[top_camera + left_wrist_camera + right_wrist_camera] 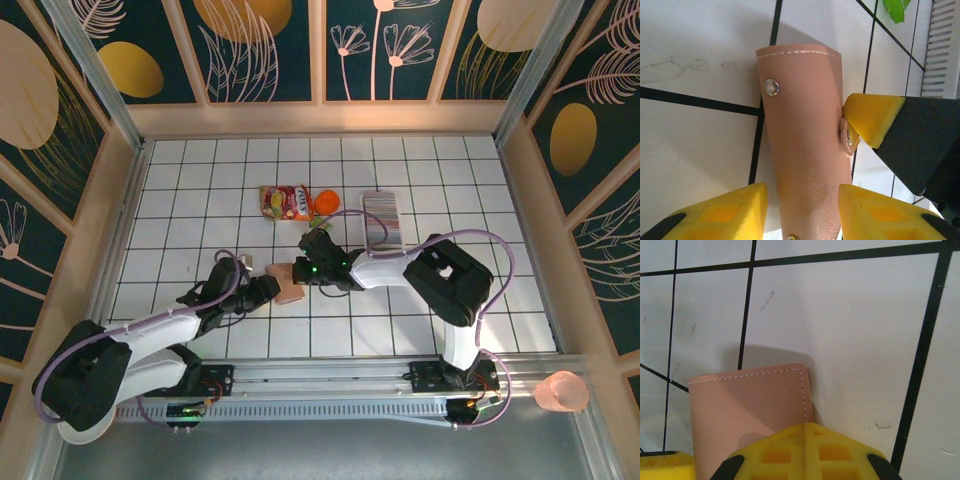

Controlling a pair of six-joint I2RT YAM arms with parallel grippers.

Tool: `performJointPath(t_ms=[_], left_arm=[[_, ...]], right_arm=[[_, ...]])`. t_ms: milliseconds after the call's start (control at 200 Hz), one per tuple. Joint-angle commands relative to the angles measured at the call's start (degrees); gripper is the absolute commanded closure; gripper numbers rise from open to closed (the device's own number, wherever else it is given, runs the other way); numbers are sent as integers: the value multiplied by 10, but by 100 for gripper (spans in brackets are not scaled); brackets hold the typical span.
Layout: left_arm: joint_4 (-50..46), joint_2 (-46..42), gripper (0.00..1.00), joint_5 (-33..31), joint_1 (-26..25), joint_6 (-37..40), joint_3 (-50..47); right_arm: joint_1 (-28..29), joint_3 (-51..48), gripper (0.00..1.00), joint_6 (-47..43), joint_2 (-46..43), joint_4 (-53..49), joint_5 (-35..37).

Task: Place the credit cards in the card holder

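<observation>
Barely started imo: 0 cards in. The credit cards sit in a striped row, far right on the table. The card holder lies mid-table and looks folded. Left gripper has its jaws spread astride it; right gripper has its jaws pressed together, touching its edge.

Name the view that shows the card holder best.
Left wrist: the card holder fills the middle of the picture, with its stitching and snaps visible. Right wrist catches one stitched corner; top external gives a small pink patch.
</observation>
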Motion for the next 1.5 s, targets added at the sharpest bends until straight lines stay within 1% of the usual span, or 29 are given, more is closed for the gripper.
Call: performJointPath(t_ms=[0,110,180,220,275,325,380,430,536,591,686,701,731,791,866,961,1011,1056,1116,1166,1241,1351,1491], left_arm=[[56,16,60,17,-4,-14,-11],[87,29,64,22,-5,-23,-18],[111,33,74,27,-5,-31,-19],[109,33,80,28,-5,-33,-15],[107,30,83,28,-5,-34,-11],[101,22,89,28,-5,-32,-6],[82,9,95,24,-5,-25,1],[50,-9,98,16,-5,-11,12],[-49,-48,100,-8,-5,42,54],[-94,-68,100,-26,-5,70,76],[-163,-92,100,-46,-5,124,119],[-172,-94,100,-47,-5,132,126],[-186,-99,100,-50,-5,148,141],[-204,-103,100,-55,-5,175,169],[-215,-100,100,-64,-5,208,200],[-219,-90,100,-69,-5,242,234],[-217,-86,100,-69,-5,256,246],[-216,-85,100,-68,-5,267,253],[-210,-87,100,-66,-5,275,255],[-204,-90,100,-58,-5,279,255],[-192,-97,100,-45,-5,282,250],[-177,-111,100,-37,-5,282,242],[-173,-119,100,-26,-5,282,239]], right_arm=[[5,-23,95,11,-10,-31,18],[5,-30,95,15,-16,-26,18],[5,-33,95,16,-21,-20,16],[5,-35,94,16,-26,-15,15],[5,-42,94,20,-37,-6,15],[5,-48,94,22,-50,4,17],[5,-53,94,22,-69,5,25],[4,-58,93,20,-93,8,36],[4,-70,84,-3,-158,21,59],[5,-75,74,-18,-197,24,74],[6,-84,61,-59,-266,33,106],[6,-86,57,-64,-276,36,111],[6,-92,52,-77,-298,43,120],[6,-101,47,-104,-329,60,139],[5,-96,40,-134,-346,64,149],[3,-74,42,-171,-346,45,155],[1,-57,43,-158,-338,18,162],[-13,-32,47,-175,-328,-15,106],[-24,-7,50,-152,-313,-40,41],[-25,-3,50,-126,-305,-37,19],[-24,-16,50,-92,-301,-1,-17],[-15,-20,48,-59,-293,20,-17],[-11,0,48,-45,-264,-3,-7]])
